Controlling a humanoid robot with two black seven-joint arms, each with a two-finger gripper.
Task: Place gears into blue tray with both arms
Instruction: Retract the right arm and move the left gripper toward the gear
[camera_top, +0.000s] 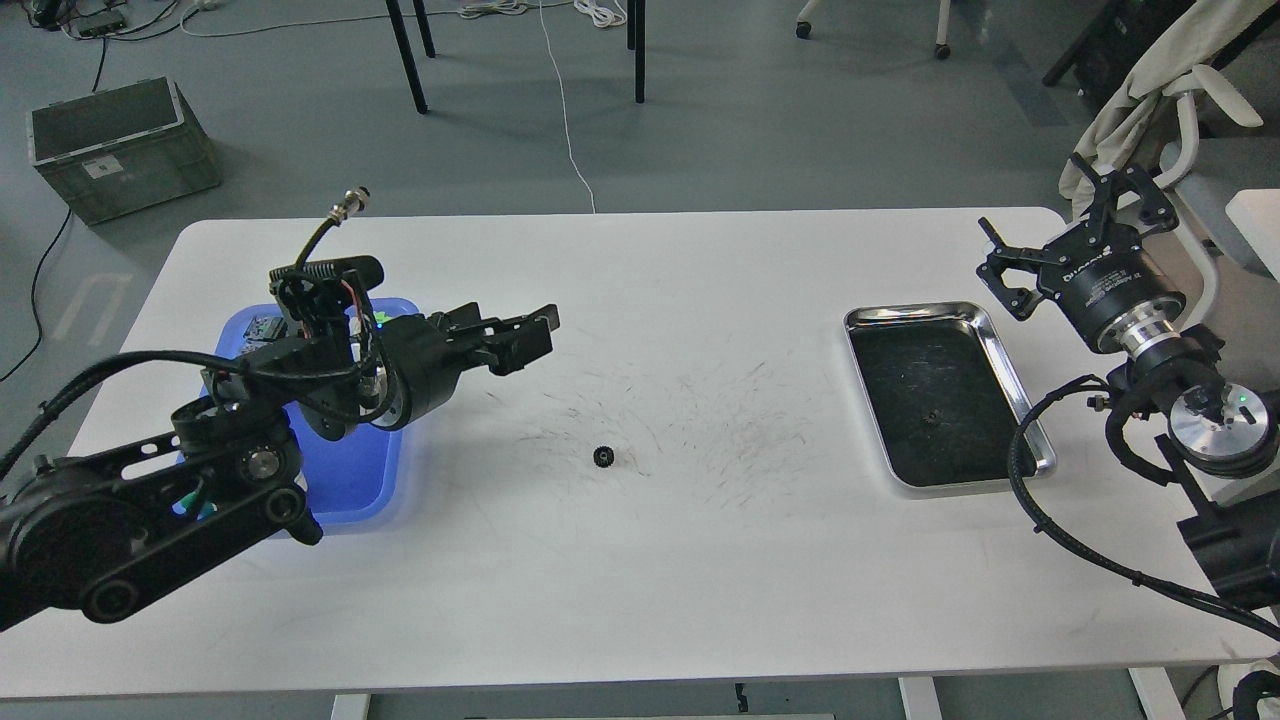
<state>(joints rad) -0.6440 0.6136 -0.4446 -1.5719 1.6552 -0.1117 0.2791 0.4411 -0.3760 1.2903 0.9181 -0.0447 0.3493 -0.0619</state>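
The gear (603, 457) looks light, stiff, pinchable across its teeth; left gripper (520, 340) hovers near, its spread unclear, right gripper (1065, 225) splayed.

A grey floor (760, 130) lies behind the white table (640, 580). A grey crate (120, 150) stands left; a draped chair (1190, 130) stands right.
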